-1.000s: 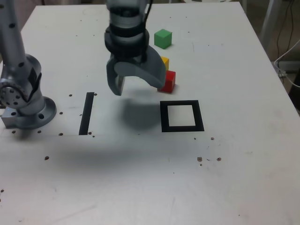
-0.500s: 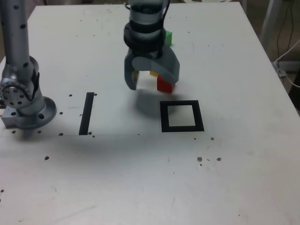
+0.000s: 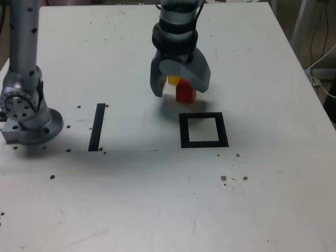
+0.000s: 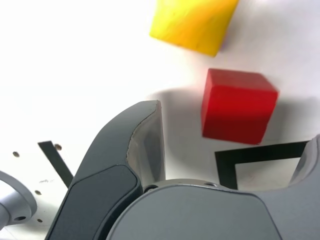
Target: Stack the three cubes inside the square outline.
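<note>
— So, where does the gripper sit?

— Over the white table, just on the far side of the square outline. Jaws spread wide, nothing between them. In the exterior view one jaw comes down to the left of the red cube; the other jaw curves over the cube's right side.

— Touching the cube?

— Cannot tell from the exterior view. The wrist view shows the red cube lying clear of the dark finger, with bare table showing between them.

— Position of the cubes?

— Red cube rests on the table just beyond the outline's far edge, outside it. Yellow cube is just behind the red one, mostly hidden by the gripper in the exterior view; the wrist view shows the yellow cube set apart from the red by a small gap and turned at an angle to it. Green cube: not visible in either view.

— Outline itself?

— Black border, white centre, holds no cube. Wrist view catches one corner of it right beside the red cube.

— Anything else?

— Narrow black strip well to the exterior view's left, and the arm's base further left still.
</note>
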`<state>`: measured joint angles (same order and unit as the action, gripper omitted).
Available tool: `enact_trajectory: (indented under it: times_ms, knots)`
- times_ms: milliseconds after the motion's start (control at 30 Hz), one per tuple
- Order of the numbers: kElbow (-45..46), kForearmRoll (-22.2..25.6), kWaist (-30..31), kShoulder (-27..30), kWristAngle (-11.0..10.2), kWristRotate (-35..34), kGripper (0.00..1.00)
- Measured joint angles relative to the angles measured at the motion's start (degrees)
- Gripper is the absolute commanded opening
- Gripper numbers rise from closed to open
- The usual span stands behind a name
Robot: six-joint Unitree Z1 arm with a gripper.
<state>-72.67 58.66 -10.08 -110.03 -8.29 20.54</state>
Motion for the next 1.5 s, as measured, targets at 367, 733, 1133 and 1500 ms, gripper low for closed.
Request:
enact_trajectory:
  times_ms: [367, 733, 1133, 1500]
  knots:
    - [-2.71, 0.51, -0.22, -4.6, 0.15, 0.82, 0.82]
    - [-3.8, 0.43, -0.22, -6.16, -0.83, 0.42, 0.4]
    - [-3.76, 0.35, -0.22, -6.15, -1.55, 0.19, 0.3]
    - [-4.03, 1.44, 1.85, -3.54, -1.13, -2.28, 0.3]
